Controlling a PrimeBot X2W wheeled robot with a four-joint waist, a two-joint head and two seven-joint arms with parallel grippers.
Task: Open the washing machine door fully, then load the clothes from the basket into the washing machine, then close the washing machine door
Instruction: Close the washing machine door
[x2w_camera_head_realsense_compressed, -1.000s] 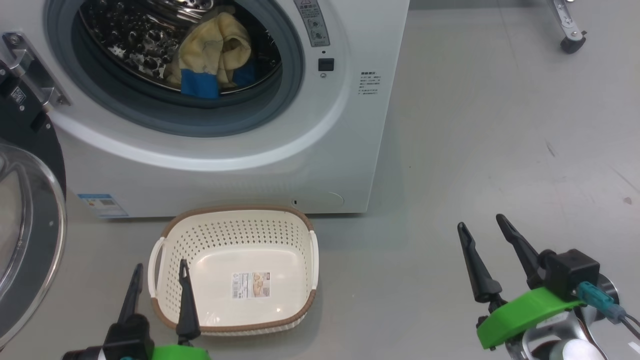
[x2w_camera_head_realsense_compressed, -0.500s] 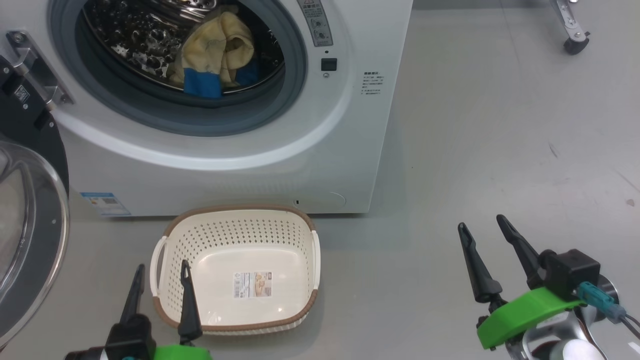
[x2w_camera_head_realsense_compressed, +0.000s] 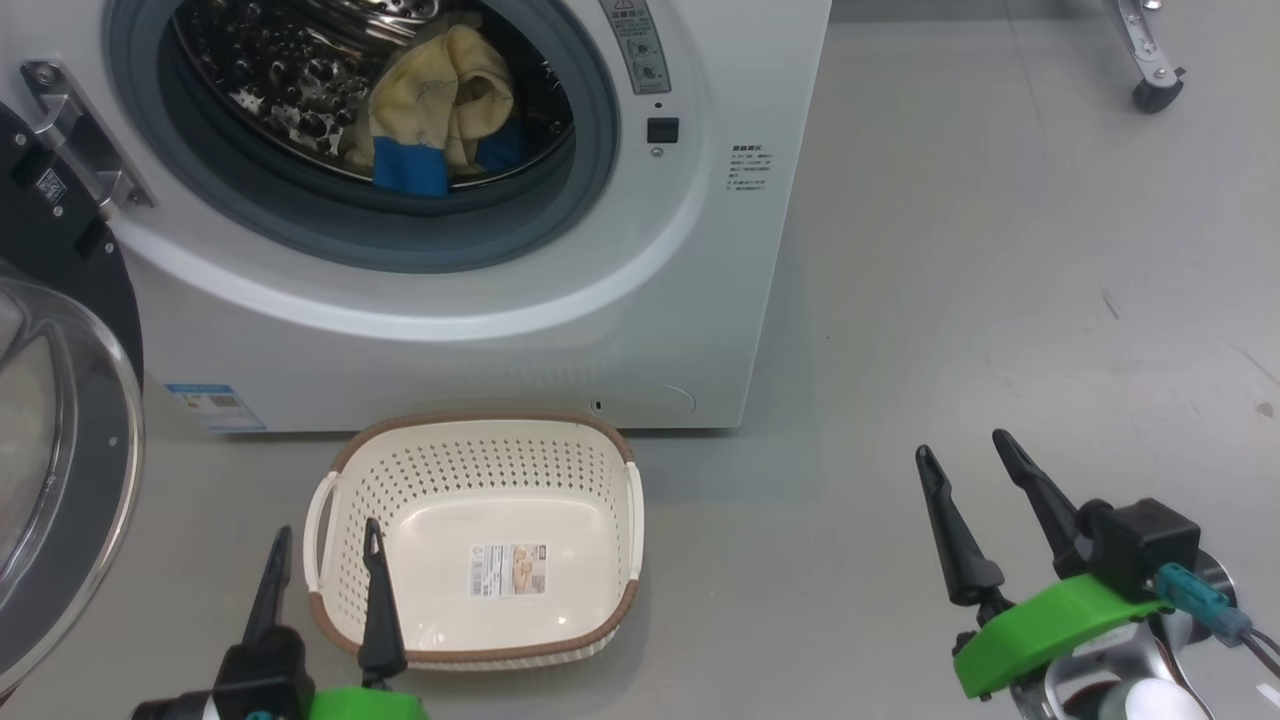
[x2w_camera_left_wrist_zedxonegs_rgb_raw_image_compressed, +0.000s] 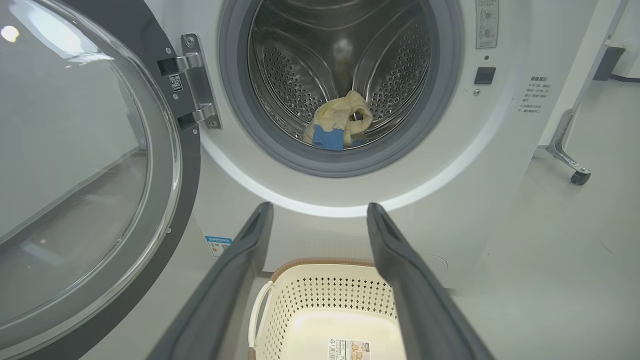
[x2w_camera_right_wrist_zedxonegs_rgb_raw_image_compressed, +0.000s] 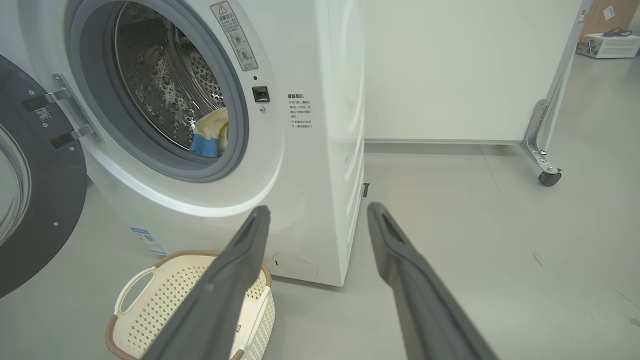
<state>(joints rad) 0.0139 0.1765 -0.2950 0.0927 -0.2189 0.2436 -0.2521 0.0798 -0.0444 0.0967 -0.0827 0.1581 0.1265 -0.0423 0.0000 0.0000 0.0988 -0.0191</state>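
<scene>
On the grey floor, just in front of the big white front-loading washing machine, the small cream-white perforated plastic basket with a brown rim sits open side up. Its long axis runs left to right along the machine's front, with a white handle at each short end. A printed label lies flat on its bottom, the writing too small to read. The bundle of pale cream-yellow clothes with blue patches lies low in the dimpled steel drum, blue end toward the grey gasket. The round black-rimmed door with its clear glass bowl stands swung wide at the left. A blue-white sticker low on the front and a grey warning strip bearing a red triangle beside the opening are both illegible. The left gripper hangs at the basket's left end, fingers wide and empty. The right gripper, well apart over bare floor, is spread likewise.
</scene>
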